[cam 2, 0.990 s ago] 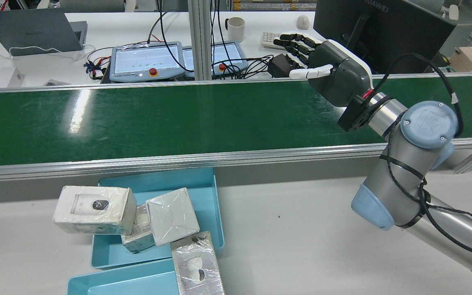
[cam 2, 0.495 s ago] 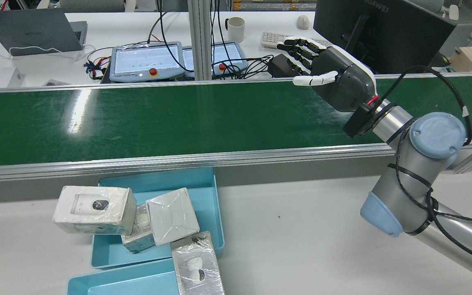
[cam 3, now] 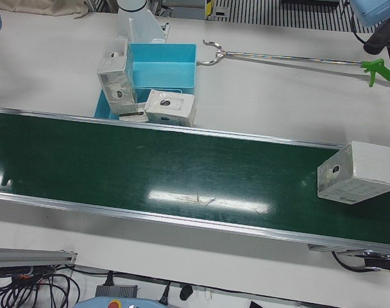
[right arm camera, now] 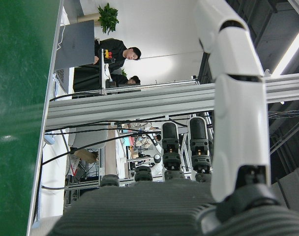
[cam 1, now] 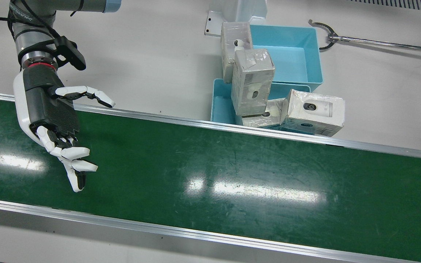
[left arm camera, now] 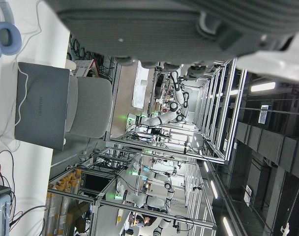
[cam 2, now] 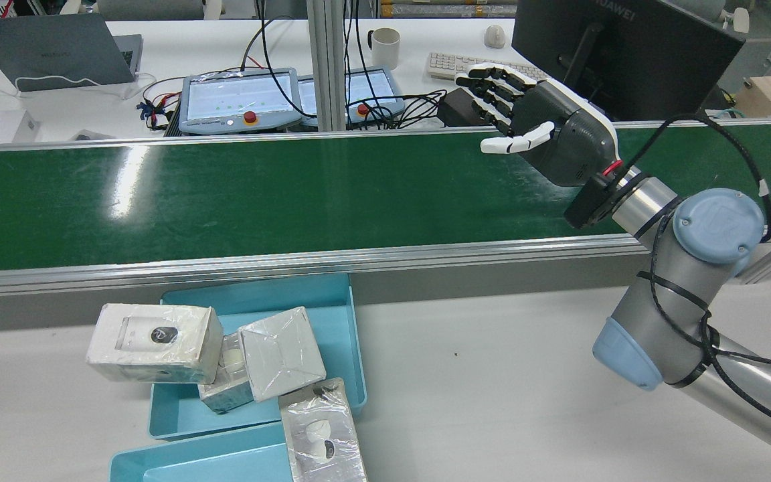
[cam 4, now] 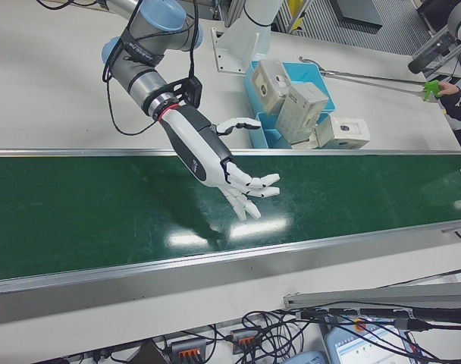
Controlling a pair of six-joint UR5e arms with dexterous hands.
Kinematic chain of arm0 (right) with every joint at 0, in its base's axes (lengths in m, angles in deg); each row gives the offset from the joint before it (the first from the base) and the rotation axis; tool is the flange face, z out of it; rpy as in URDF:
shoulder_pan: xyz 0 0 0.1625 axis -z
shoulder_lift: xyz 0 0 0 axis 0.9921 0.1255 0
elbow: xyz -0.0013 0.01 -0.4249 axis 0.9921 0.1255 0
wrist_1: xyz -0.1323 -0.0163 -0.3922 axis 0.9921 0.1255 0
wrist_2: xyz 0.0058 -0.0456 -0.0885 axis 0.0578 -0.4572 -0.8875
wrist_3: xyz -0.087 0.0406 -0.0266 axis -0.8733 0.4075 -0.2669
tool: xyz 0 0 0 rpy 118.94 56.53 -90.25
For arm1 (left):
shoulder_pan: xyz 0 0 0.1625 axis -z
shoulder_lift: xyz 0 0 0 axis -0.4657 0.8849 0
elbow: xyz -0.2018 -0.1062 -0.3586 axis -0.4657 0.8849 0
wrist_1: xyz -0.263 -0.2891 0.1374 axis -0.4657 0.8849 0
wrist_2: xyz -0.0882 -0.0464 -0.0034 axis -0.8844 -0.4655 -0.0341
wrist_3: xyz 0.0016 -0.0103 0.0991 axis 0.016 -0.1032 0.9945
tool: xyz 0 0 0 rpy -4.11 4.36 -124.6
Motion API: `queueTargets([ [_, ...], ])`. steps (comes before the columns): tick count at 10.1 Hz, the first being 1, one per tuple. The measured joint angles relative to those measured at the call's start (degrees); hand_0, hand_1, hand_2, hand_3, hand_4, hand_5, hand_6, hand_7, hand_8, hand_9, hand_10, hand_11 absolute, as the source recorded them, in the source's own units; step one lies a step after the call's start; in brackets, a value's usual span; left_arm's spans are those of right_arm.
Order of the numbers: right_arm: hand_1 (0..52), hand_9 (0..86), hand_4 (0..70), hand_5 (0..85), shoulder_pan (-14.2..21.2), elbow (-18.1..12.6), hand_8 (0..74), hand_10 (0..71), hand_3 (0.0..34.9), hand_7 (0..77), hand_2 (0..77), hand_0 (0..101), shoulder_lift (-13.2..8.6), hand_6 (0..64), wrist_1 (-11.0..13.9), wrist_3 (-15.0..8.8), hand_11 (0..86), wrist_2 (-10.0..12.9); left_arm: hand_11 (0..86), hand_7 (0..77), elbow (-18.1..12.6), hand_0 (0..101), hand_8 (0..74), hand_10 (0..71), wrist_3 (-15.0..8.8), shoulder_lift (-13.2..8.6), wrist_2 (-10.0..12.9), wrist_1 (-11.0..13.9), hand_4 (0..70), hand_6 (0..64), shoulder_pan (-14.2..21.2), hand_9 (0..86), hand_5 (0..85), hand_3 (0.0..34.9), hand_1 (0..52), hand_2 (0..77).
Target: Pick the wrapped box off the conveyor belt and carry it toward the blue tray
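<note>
Your long green conveyor belt (cam 1: 210, 182) with its aluminium side rails runs across the white tabletop (cam 1: 152, 54), and in the left-front view it carries the plastic-wrapped white box (cam 3: 358, 171) at its far right end, sitting on the belt and partly over the edge of the picture. Your silver right arm with pale blue joint caps (cam 2: 693, 268) reaches out over the opposite end of the belt. On the robot's side of the belt, close against the rail, stand 2 light blue plastic trays (cam 1: 291, 47); 4 other wrapped white boxes (cam 1: 314, 111) are piled in and across them, 1 standing upright and 1 lying over a tray's edge beside the rail. Your black-and-white right hand (cam 1: 51, 120) hangs above the belt with its palm turned sideways, its fingers (cam 1: 75, 166) spread apart and stretched out, holding nothing, and it is well apart from the box on the belt. Your left hand (left arm camera: 189, 29) shows only as a dark palm in its own camera, and you cannot tell how its fingers stand. A long metal reach-grabber with a green handle (cam 3: 291, 59) is held by a person over the tabletop beyond the trays.
</note>
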Motion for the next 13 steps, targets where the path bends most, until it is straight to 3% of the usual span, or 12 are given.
queueTargets([
  [4, 19.1, 6.0, 12.5, 32.2, 0.09, 0.11, 1.6, 0.0, 9.1, 23.5, 21.3, 50, -0.12, 5.5, -0.04, 0.44, 1.6, 0.26, 0.0, 0.0, 0.0, 0, 0.0, 0.0, 0.0, 0.0, 0.0, 0.0, 0.0, 0.0, 0.0, 0.0, 1.1, 0.0, 0.0, 0.5],
  [13, 19.1, 6.0, 12.5, 33.3, 0.22, 0.21, 0.5, 0.0, 10.4, 24.0, 21.3, 50, 0.07, 5.5, -0.13, 0.84, 1.6, 0.45, 0.0, 0.0, 0.0, 0, 0.0, 0.5, 0.0, 0.0, 0.0, 0.0, 0.0, 0.0, 0.0, 0.0, 1.1, 0.0, 0.0, 0.5],
])
